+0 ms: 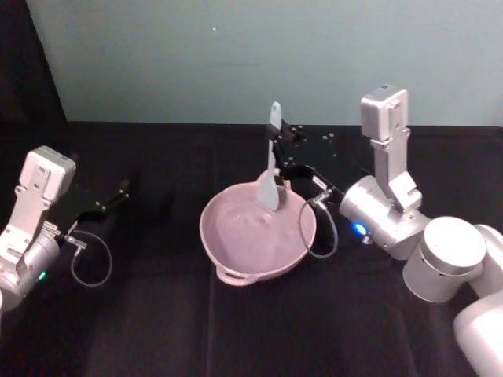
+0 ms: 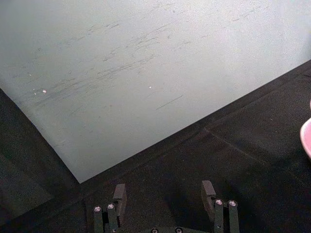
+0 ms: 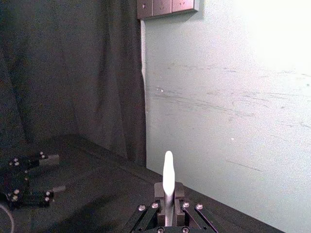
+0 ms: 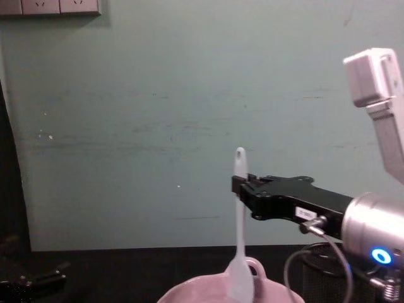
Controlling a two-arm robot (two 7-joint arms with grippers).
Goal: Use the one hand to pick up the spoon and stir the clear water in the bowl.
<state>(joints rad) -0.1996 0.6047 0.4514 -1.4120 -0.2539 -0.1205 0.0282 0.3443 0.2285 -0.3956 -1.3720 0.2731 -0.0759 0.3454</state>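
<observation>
- Fingers of the black two-finger right gripper (image 4: 239,185) are pressed onto the long slim handle of the white plastic spoon (image 1: 272,177), pinching it high up, not far below the small hole at its tip.
- That gripper reaches in from the right of the pale pink glossy bowl (image 1: 207,236) and stands above its far rim.
- Held this way, the spoon hangs nearly upright with its flat broad head down inside the bowl, close to the far wall. Whether the head is wetted I cannot tell, since the clear water hardly shows.
- Well to the left of the bowl, the black two-finger left gripper (image 2: 163,193) is parked low over the black cloth-covered table (image 1: 157,338), its fingers (image 2: 119,192) spread with nothing between them.
- My reading is that the pickup is done and the stirring is the step in hand.
- Risk, pivoting: the pinch sits far from the head, so drag from the water or a brush against the wall could swing the spoon between the pads or slide it out.
- Risk, the wall: the head is close to the far rim, so a wide circle centred there could knock the bowl, shove it across the cloth or slop water over the edge. Circles nearer the bowl's middle look safer.
- Risk, the cable: a grey loop of cable (image 1: 326,236) from the right wrist hangs just beside the bowl's right rim, and a low sweep might hook it on the rim.
</observation>
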